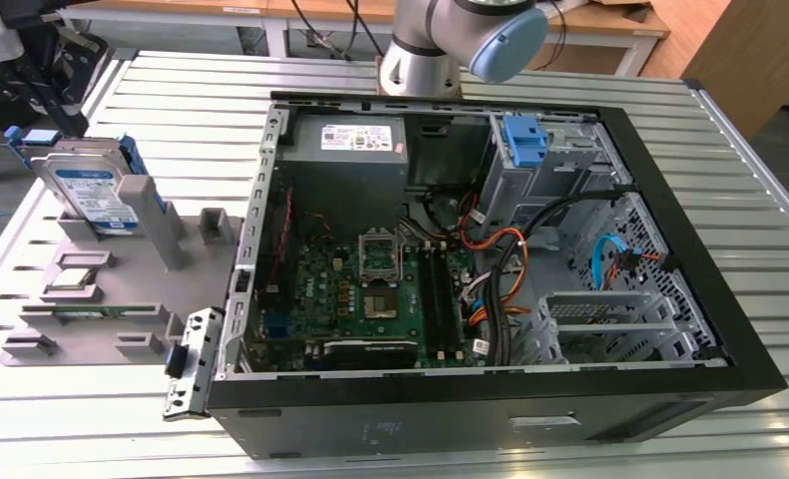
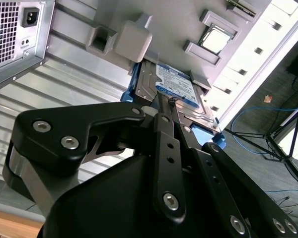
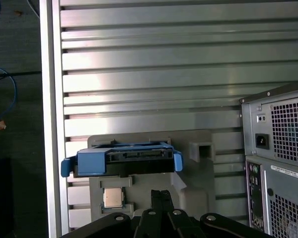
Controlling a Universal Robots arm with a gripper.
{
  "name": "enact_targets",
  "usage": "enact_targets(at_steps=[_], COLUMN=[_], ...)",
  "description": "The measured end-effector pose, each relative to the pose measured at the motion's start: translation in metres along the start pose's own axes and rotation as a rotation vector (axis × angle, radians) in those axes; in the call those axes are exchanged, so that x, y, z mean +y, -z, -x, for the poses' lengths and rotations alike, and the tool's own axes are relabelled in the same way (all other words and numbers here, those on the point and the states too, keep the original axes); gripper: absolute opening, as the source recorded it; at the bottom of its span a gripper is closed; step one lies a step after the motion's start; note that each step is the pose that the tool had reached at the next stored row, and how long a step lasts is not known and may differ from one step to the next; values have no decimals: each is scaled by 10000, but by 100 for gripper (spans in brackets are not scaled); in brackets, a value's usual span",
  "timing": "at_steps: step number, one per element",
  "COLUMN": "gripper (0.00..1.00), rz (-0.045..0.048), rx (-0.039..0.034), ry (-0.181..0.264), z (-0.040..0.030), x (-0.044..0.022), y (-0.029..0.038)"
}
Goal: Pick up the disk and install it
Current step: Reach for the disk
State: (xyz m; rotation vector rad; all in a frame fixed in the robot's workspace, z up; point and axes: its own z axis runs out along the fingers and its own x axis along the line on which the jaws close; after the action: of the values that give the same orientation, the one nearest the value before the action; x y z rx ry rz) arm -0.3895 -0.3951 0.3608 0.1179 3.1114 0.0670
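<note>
At the reach-for-pickup step, the black gripper (image 2: 165,101), jaws pinched together and empty, hangs near the flat silver blue-railed disk (image 2: 176,85) standing in its grey plastic holder (image 2: 164,20); grasping likely needs them parted first.

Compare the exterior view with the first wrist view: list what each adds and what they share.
Exterior view: the computer lying open, with its motherboard, cables and a blue bracket, plus the arm's base. First wrist view: the computer's back panel with its power socket, and the gripper pointed down at the holder. Both: the disk standing on edge in the grey holder, on the slatted metal table.
</note>
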Motion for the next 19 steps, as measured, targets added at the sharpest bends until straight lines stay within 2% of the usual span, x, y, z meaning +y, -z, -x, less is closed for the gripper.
enact_targets(at_steps=[5,8,19], gripper=[10,10,10], rz=[1,0,30], rx=[0,1,4], ry=[0,0,-1], z=[-41,-65,-118], x=[-4,-4,52], y=[-24,-61,-131])
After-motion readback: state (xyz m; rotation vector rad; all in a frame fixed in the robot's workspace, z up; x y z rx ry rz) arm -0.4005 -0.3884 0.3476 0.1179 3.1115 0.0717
